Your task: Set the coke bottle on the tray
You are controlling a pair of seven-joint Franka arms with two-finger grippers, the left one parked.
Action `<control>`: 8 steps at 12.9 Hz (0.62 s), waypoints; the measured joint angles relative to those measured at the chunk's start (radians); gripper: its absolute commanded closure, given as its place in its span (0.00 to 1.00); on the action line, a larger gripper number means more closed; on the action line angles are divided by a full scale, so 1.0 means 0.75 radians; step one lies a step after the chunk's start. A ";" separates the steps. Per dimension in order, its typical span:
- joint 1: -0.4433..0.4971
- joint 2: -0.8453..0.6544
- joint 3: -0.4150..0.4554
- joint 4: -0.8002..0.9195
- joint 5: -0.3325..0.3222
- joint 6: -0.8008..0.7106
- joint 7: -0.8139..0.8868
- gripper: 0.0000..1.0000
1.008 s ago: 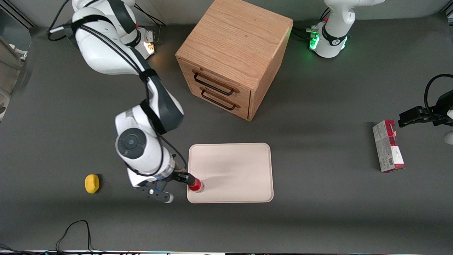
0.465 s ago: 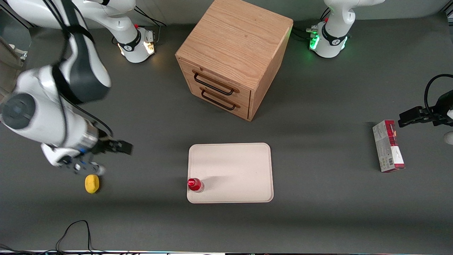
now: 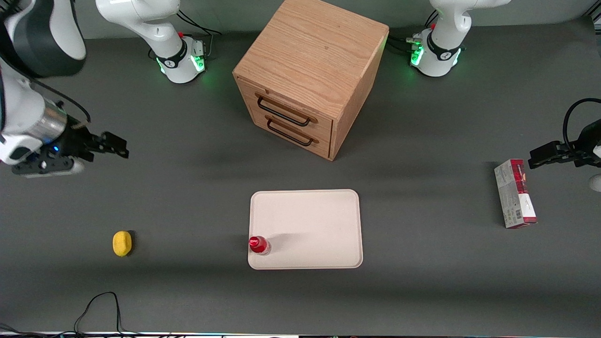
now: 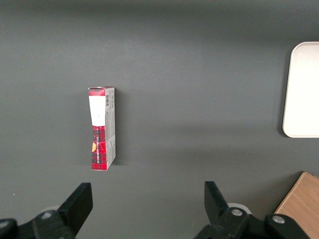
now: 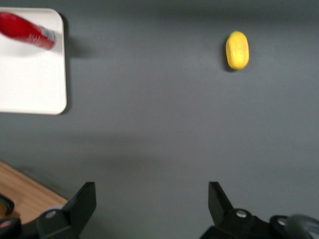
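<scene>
The bottle [image 3: 258, 245] stands upright on the tray [image 3: 310, 220], in the tray's corner nearest the front camera on the working arm's side, just inside the rim. The gripper [image 3: 117, 146] hangs above bare table toward the working arm's end, well apart from the tray, its fingers [image 5: 84, 201] spread wide and holding nothing. A lemon [image 3: 122, 243] lies on the table nearer the front camera than the gripper. A wooden cabinet [image 3: 310, 75] stands farther from the front camera than the tray.
</scene>
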 measured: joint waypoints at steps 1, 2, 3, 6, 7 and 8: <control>0.000 -0.029 -0.005 -0.009 0.000 -0.017 -0.008 0.00; 0.001 -0.045 -0.005 -0.010 0.000 -0.028 -0.010 0.00; 0.004 -0.055 -0.005 -0.010 0.000 -0.038 -0.011 0.00; 0.034 -0.060 -0.006 -0.009 0.000 -0.043 -0.012 0.00; 0.039 -0.060 -0.006 -0.008 0.000 -0.044 -0.012 0.00; 0.038 -0.060 -0.007 -0.007 0.000 -0.049 -0.012 0.00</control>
